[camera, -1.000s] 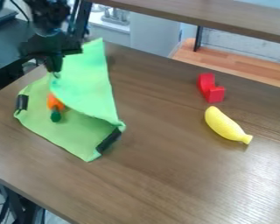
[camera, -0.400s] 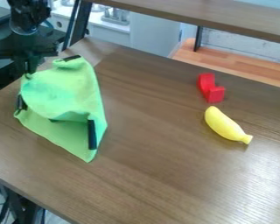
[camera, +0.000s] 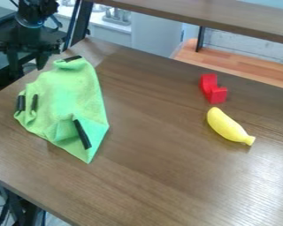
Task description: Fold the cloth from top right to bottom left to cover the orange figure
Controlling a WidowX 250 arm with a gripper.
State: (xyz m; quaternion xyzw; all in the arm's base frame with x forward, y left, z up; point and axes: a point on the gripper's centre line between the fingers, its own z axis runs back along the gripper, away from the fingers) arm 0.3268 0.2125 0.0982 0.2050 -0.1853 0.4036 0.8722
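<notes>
A wide open lane crosses the wooden surface (camera: pixel 150 163) between the bulging green cloth (camera: pixel 70 90) at the view's left and the yellow banana (camera: pixel 227 127) and red block (camera: pixel 213 90) at the right. Those two leave only a narrow gap between them. Open room also runs along the near side. At the far left corner, a slanted black post (camera: pixel 79 23) limits sideways passage beside the pincer (camera: pixel 28 68).

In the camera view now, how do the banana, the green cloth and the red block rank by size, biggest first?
1. Green cloth
2. Yellow banana
3. Red block
</notes>
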